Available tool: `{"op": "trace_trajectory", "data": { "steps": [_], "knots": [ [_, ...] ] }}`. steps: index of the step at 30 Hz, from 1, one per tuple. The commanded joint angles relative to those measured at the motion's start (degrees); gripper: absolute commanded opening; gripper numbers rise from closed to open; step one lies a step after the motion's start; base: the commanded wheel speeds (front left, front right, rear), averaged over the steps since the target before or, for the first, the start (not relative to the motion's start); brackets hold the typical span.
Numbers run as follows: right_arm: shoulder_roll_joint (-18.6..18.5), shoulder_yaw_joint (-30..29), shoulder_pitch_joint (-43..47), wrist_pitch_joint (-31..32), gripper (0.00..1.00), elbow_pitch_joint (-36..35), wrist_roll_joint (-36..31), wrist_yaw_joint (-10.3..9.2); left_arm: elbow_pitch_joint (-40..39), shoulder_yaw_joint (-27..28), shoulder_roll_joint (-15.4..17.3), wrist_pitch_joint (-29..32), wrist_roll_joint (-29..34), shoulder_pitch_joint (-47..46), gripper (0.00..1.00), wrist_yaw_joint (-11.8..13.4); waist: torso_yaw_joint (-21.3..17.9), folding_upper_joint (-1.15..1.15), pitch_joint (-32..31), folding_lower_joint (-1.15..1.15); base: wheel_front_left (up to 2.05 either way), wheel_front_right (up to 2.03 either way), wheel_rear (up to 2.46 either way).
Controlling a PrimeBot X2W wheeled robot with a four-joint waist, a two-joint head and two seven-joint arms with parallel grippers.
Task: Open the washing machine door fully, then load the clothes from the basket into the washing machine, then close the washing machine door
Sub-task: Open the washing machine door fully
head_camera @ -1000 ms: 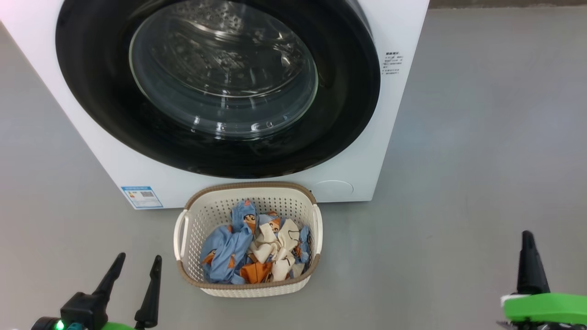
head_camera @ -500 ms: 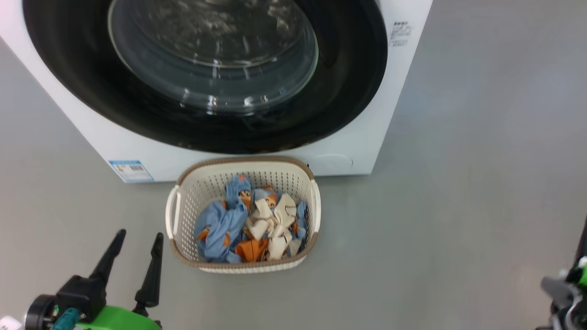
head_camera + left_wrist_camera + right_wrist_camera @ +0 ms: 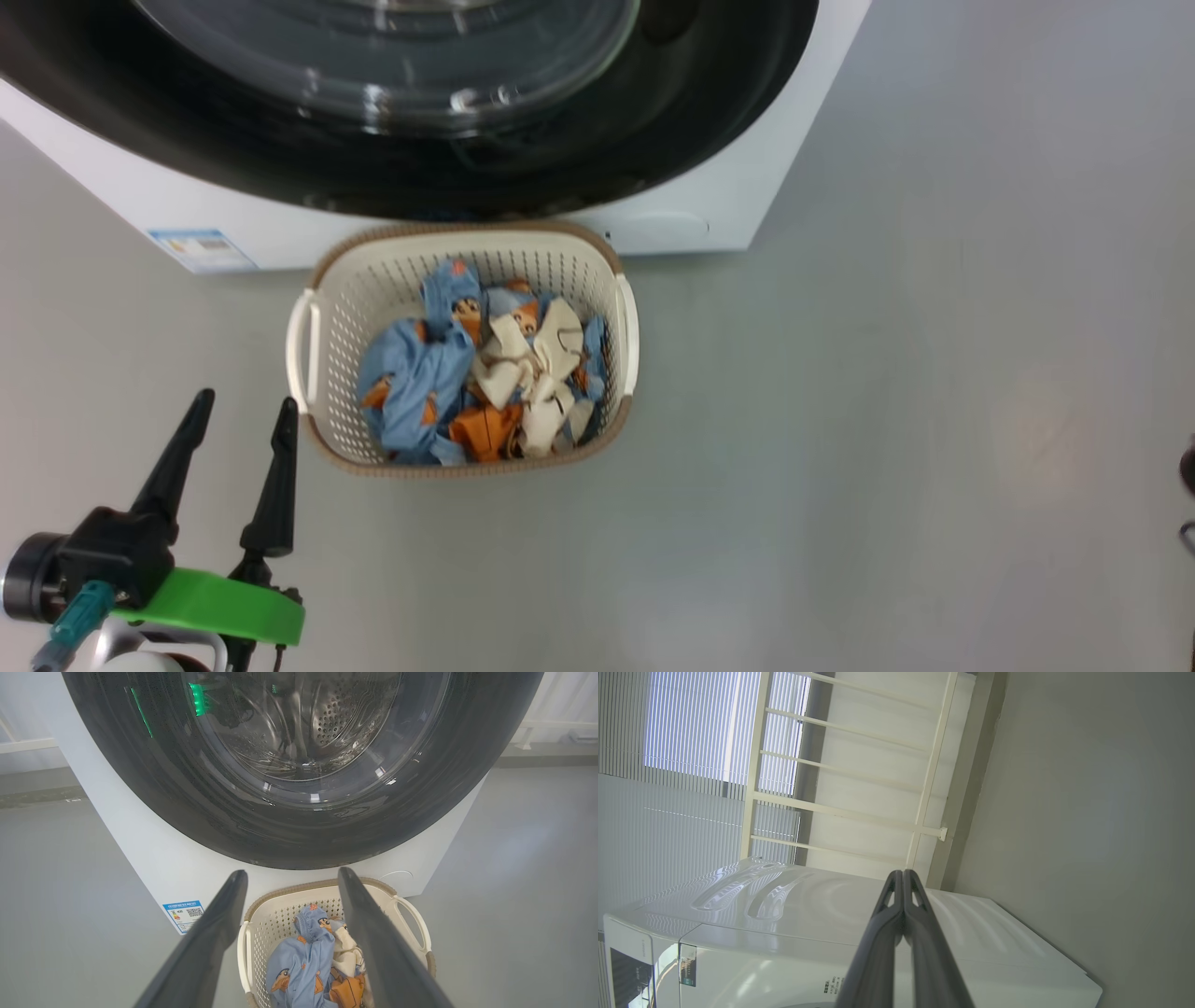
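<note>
Step one is in hand, I judge: the door (image 3: 653,112) is slightly ajar. The left gripper (image 3: 246,401), fingers wide and empty, hovers just left of the basket (image 3: 373,280) of clothes (image 3: 467,373), which sits on the floor against the washing machine (image 3: 728,187). The right gripper (image 3: 903,873), fingers pressed together and holding nothing, is raised beside the machine. Next it must find the door's edge.

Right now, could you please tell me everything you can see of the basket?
The basket is cream plastic, rectangular with rounded corners, perforated walls, a brown woven-look rim and a handle on each side. It stands upright on the grey floor, before the washing machine, and holds the clothes, blue, cream and orange. The left gripper is apart from it.
</note>
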Motion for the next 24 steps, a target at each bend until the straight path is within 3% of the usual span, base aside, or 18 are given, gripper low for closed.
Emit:
{"op": "trace_trajectory", "data": {
  "steps": [1, 24],
  "knots": [
    [-1.79, 0.43, -1.67, 1.36, 0.00, -2.13, 0.74, 0.52, -1.84, 2.19, 1.56, -0.36, 0.07, -1.49, 1.00, -0.10, -0.61, 0.00, 3.41, -0.01, 0.00, 0.00, 0.00],
    [-4.00, 4.61, -22.26, 21.04, 0.00, -5.40, 0.83, 0.52, -3.01, 2.07, 2.08, -0.36, 0.66, -5.03, 1.00, -0.10, 3.00, 0.00, 12.30, -0.01, 0.00, 0.00, 0.00]
  ]
}}
